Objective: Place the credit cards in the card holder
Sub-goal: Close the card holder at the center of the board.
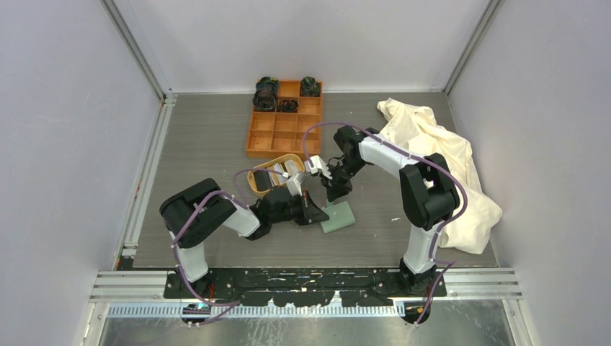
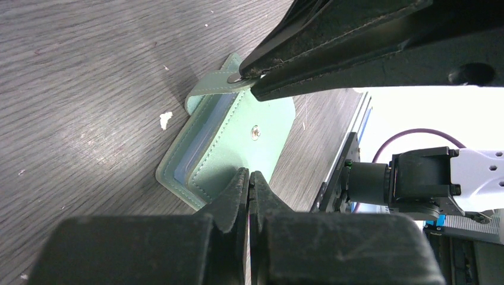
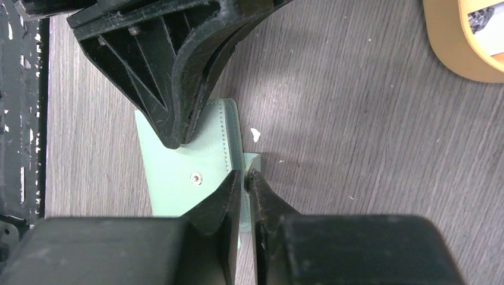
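Observation:
The sage-green card holder [image 1: 339, 217] lies closed on the grey table, snap stud up, in front of both arms. My right gripper [image 3: 243, 174] is closing on its small strap tab [image 2: 217, 82] at the holder's edge. My left gripper [image 2: 248, 177] is shut, empty, with its tip resting on the holder's cover [image 3: 178, 172]. Pale blue pocket edges [image 2: 205, 133] show along the holder's open side. The credit cards [image 1: 277, 173] stand in the oval tan tray [image 1: 253, 180] just left of and behind the grippers.
An orange compartment box [image 1: 284, 119] with dark items sits at the back. A cream cloth [image 1: 439, 162] covers the right side. A white crumb [image 2: 166, 120] lies beside the holder. The tray's rim [image 3: 460, 56] shows in the right wrist view.

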You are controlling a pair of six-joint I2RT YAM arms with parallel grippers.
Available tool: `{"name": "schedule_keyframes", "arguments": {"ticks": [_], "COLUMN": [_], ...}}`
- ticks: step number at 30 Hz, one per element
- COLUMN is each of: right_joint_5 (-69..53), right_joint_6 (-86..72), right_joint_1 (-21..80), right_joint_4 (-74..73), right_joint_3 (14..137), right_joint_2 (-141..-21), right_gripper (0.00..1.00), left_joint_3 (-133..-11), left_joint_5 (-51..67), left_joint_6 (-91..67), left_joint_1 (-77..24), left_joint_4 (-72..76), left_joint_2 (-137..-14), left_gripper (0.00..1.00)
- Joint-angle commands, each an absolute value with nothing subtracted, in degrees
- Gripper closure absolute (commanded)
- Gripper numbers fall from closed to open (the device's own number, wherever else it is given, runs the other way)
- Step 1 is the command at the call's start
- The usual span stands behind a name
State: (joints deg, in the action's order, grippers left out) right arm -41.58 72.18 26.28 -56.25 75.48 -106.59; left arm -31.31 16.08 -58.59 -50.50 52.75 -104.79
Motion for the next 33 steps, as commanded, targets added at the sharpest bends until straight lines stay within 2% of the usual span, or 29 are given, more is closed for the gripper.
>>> {"name": "schedule_keyframes", "arguments": {"ticks": [1,6,12,18,33], "right_joint_5": [-42.8,-42.0,-41.5,-40.9,-35.2], "right_joint_6": [72.2,72.0,69.5,65.6,65.2], "right_joint_1": [26.2,26.2,26.2,27.0,29.2], "right_joint_4": [-58.1,-58.5,-57.0,-49.7,-44.2], "right_joint_3": [78.5,78.8,77.3,69.5,58.8], "right_joint_2": [-106.9,-107.1,-105.0,-95.7,-90.9], "right_gripper": [0.87,0.98,0.99,0.99,0.99], "left_joint_3": [-30.3,-30.3,-30.5,-30.3,-30.3], "left_joint_5": [15.3,15.1,14.8,14.4,14.8], "left_joint_6": [-57.7,-57.9,-59.3,-60.2,-60.5], "left_joint_1": [-50.4,-50.4,-50.2,-50.0,-49.9], "left_joint_4": [50.7,50.5,49.1,48.9,48.8], "left_joint_2": [-106.3,-106.3,-106.2,-106.5,-106.8], "left_gripper": [1.00,1.00,1.00,1.00,1.00]}}
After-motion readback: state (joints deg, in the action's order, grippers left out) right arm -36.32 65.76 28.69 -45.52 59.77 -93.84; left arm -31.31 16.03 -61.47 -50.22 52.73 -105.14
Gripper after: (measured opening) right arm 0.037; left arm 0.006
